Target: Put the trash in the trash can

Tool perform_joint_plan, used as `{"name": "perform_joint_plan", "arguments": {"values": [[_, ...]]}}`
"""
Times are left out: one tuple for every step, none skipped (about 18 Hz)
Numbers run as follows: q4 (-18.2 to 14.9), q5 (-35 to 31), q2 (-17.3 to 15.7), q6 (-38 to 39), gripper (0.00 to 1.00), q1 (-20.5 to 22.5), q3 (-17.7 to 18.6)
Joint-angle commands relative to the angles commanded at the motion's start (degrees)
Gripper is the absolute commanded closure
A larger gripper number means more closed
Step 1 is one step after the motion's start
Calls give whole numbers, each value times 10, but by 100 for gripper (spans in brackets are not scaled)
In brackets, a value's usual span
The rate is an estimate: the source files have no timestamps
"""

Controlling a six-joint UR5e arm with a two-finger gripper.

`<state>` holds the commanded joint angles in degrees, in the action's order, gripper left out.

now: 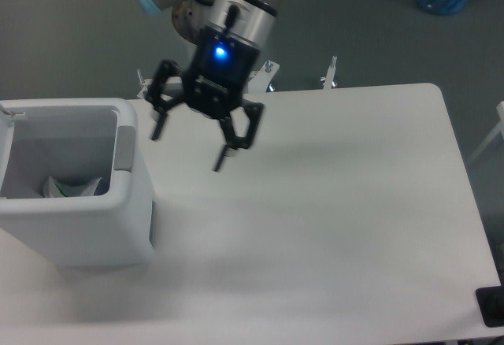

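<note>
One piece of trash, the white wrapper (72, 187), lies at the bottom of the trash can (126, 195), which stands left of and below the gripper (189, 136). The gripper hangs above the worktop (331, 219) with its jaws spread wide and nothing between them. The crushed bottle is not visible anywhere; it may sit hidden under the wrapper, but that cannot be told. The risk is treating the task as done while one item is unaccounted for.
</note>
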<state>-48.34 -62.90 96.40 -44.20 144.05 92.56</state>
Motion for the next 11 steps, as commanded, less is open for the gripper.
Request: {"name": "perform_joint_plan", "arguments": {"values": [[-1,-33,8,-12,0,1,-5],[-3,-68,13,-24,0,2,-8],[-3,-105,14,-38,0,4,-3],[-8,-139,14,-49,0,4,3],[-13,-156,13,-51,0,3,7],[-22,-159,14,-52,0,2,6],[-33,-160,15,-55,0,2,1],[-53,-162,21,-69,0,2,-8],[-87,-174,26,-90,0,1,-14],[-124,-194,30,-115,0,-1,-18],[-150,-214,33,-140,0,-3,-22]]}}
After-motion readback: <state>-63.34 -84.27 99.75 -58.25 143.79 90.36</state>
